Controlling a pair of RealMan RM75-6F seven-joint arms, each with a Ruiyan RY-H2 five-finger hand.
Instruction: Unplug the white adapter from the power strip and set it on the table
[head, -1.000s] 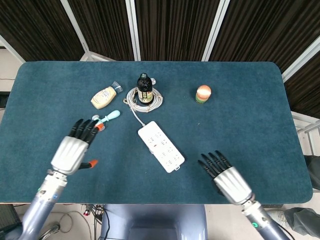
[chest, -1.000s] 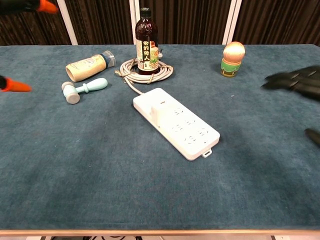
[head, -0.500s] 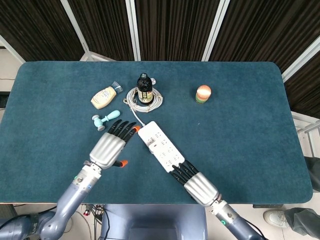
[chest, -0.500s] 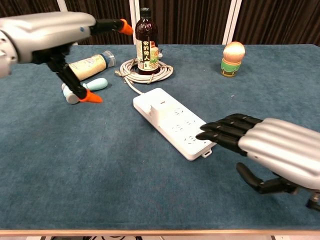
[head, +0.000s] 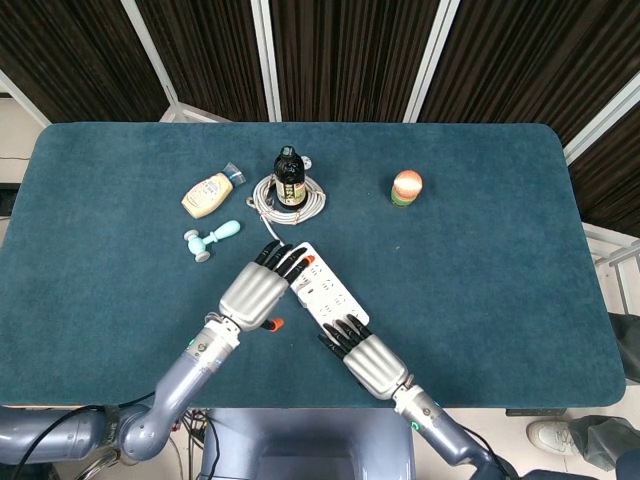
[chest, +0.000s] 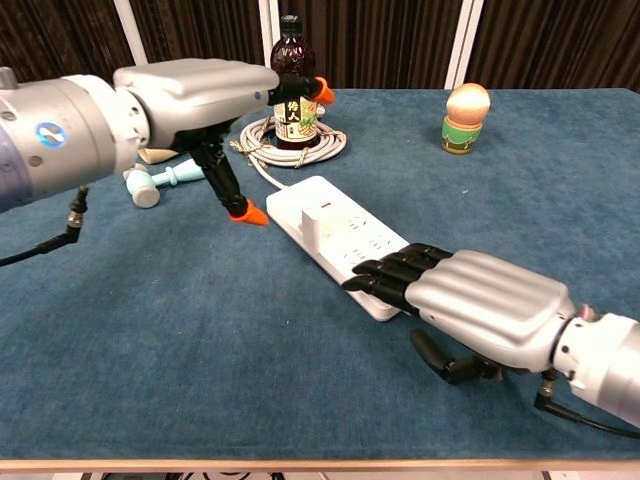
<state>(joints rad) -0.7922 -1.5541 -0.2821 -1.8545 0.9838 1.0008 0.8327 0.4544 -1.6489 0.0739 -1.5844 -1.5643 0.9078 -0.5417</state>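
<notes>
Both hands (empty) flank the plugged white adapter.

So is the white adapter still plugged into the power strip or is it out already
Plugged in. The chest view shows the white adapter standing seated in the power strip, with neither hand holding it.

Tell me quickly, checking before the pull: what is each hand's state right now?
Left hand: open, holds nothing, above the white adapter.
Right hand: open, fingers rest on the power strip.
</notes>
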